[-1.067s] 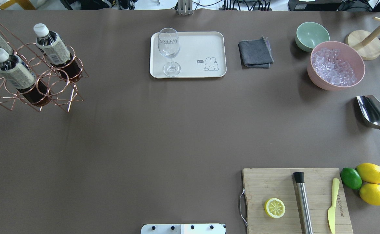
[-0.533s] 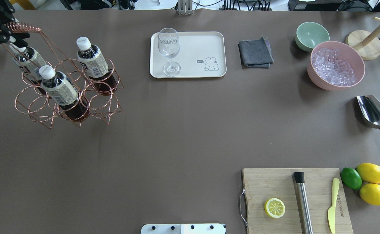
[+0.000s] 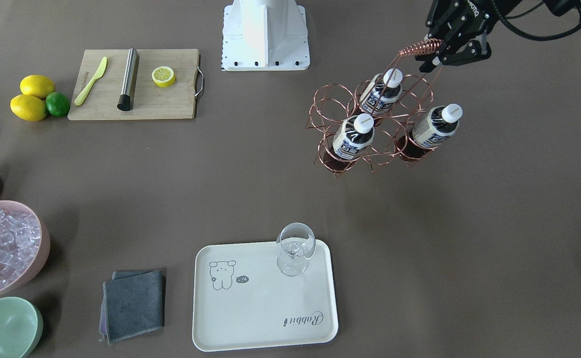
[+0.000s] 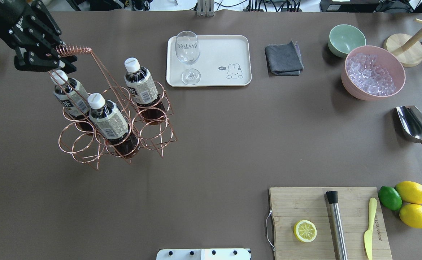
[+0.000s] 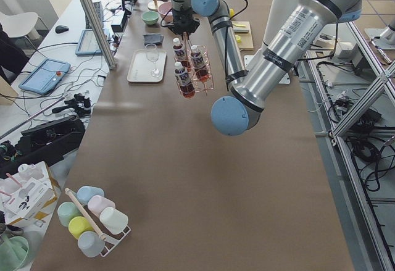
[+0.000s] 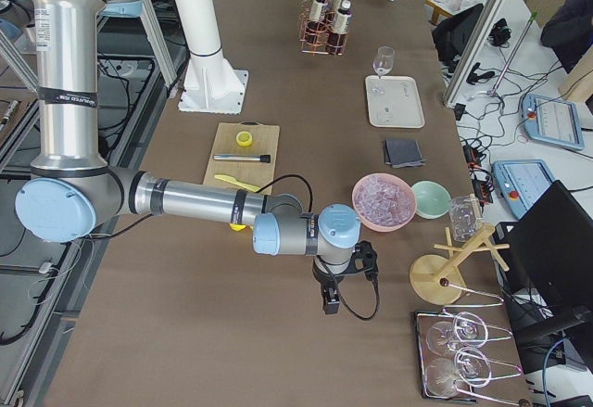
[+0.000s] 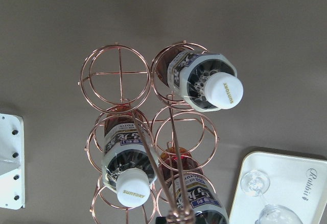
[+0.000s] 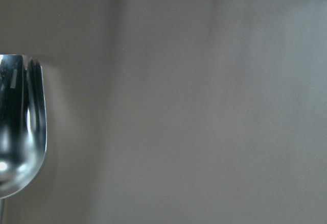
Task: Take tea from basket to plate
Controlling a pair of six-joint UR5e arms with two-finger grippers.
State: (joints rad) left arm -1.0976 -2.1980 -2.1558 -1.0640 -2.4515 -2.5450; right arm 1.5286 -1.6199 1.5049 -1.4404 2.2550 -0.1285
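My left gripper (image 4: 57,57) is shut on the coiled handle (image 4: 74,49) of the copper wire basket (image 4: 152,123). The basket hangs tilted from it over the table's left part. Three tea bottles stand in its cells: one (image 4: 140,86) nearest the plate, one (image 4: 108,119) in front, one (image 4: 70,97) on the left. They show from above in the left wrist view (image 7: 204,78). The cream plate (image 4: 221,50) lies at the back middle with a stemmed glass (image 4: 188,54) on it. My right gripper (image 6: 326,303) shows only in the exterior right view; it is open.
A grey cloth (image 4: 283,58), a green bowl (image 4: 346,39) and a pink bowl of ice (image 4: 373,72) sit right of the plate. A metal scoop (image 4: 414,124) lies at the right edge. A cutting board (image 4: 304,202) with a lemon half, muddler and knife is front right.
My left gripper has carried the basket with its three bottles to the right and toward the table's middle. It has come into view at the top left.
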